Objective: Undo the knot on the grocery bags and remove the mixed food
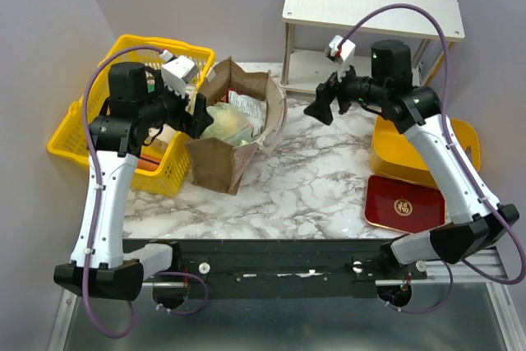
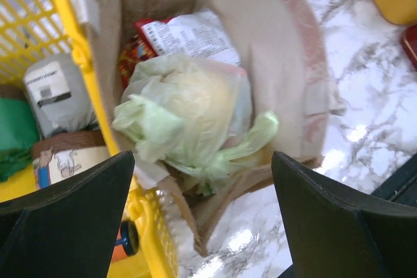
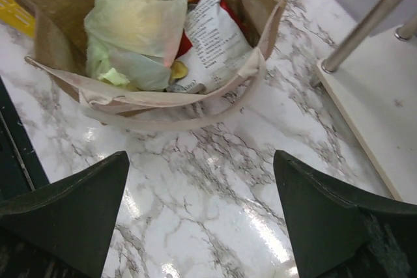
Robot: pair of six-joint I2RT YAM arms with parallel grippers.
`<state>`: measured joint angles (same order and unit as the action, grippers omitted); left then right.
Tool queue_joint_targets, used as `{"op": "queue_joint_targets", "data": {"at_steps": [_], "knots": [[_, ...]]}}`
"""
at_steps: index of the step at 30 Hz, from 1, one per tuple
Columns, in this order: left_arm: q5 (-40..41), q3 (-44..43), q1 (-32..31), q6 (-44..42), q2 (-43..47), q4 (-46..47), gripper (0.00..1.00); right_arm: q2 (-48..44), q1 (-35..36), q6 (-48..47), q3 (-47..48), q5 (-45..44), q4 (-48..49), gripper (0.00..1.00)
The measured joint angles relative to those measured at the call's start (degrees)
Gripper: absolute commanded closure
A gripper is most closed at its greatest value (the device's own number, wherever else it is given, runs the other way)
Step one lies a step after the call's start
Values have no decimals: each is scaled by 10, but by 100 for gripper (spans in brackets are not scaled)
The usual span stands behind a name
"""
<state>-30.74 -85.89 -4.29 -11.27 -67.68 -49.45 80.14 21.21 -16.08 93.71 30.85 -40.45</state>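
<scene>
The brown paper bag (image 1: 215,162) stands open on the marble table, beside the yellow basket. Inside it lies the pale green plastic bag (image 1: 226,124) (image 2: 189,105) (image 3: 133,21), full and pale yellow within, its bunched knot (image 2: 212,161) facing the bag's near wall. A red and white snack packet (image 2: 189,34) (image 3: 212,40) leans behind it. My left gripper (image 1: 200,117) (image 2: 202,161) hovers open above the paper bag's near left edge, holding nothing. My right gripper (image 1: 320,109) (image 3: 201,157) hangs open over bare marble just right of the bag, also with nothing in it.
A yellow mesh basket (image 1: 86,133) (image 2: 98,89) with a grey packet (image 2: 55,89) and cartons touches the bag's left side. A white shelf (image 1: 370,6) stands at the back right, its metal leg (image 3: 365,24) close to my right gripper. A yellow tray (image 1: 431,158) and red plate (image 1: 404,203) lie at right.
</scene>
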Motion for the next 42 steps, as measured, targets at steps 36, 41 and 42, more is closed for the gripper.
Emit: {"op": "queue_joint_targets", "data": {"at_steps": [36,41,42], "knots": [[228,-303,-149,-133,-373,-268,100,-119,26,16,-197,-65,34,0],[174,-509,-149,-130,-396,-289,100,-119,18,14,-184,-101,37,0],[159,-531,-149,-132,-391,-286,100,-119,15,14,-182,-107,39,0]]}}
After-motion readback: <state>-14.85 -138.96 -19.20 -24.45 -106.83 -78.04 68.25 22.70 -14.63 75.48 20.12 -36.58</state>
